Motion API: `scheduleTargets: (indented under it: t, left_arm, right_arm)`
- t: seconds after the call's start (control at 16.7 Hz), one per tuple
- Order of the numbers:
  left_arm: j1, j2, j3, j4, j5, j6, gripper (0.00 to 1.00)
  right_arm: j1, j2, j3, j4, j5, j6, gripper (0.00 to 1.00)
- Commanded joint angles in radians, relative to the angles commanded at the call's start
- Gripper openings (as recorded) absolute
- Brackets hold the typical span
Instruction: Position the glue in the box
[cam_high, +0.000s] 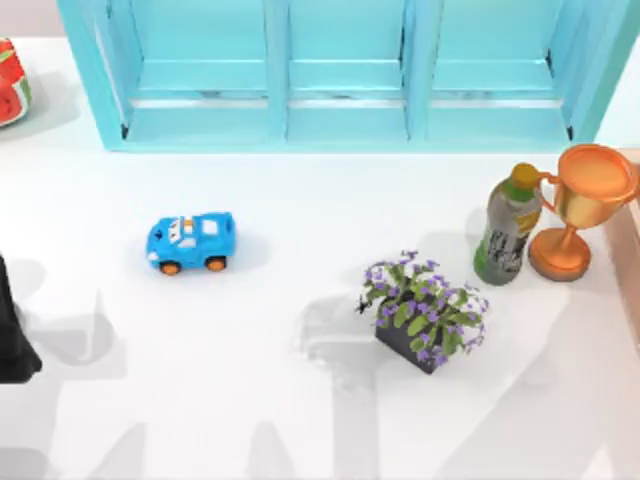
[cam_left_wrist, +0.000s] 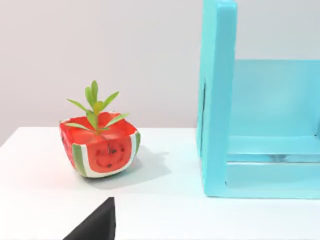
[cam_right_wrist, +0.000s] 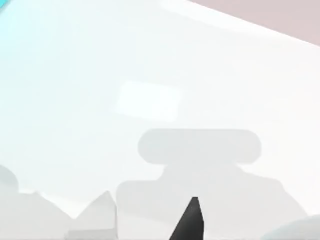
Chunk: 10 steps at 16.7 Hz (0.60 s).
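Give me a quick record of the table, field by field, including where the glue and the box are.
box: turquoise, three open compartments, back of table
glue: green bottle, upright, right side, outside the box
trophy: orange, just right of the glue
toy car: blue, left of centre
flower pot: purple blooms, centre-right
watermelon planter: back left corner
left arm: left edge
right gripper: above bare table

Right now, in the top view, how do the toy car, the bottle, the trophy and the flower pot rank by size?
1. Flower pot
2. Trophy
3. Bottle, close to the trophy, so that order is unsure
4. Toy car
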Motion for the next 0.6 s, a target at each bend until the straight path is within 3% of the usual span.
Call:
scheduleTargets:
  t: [0.6]
  left_arm:
    - [0.0,0.0,0.0,0.0,0.0,0.0,1.0]
  right_arm:
    - [-0.354,-0.271,-0.301,-0.679,-0.471,-0.916,0.0]
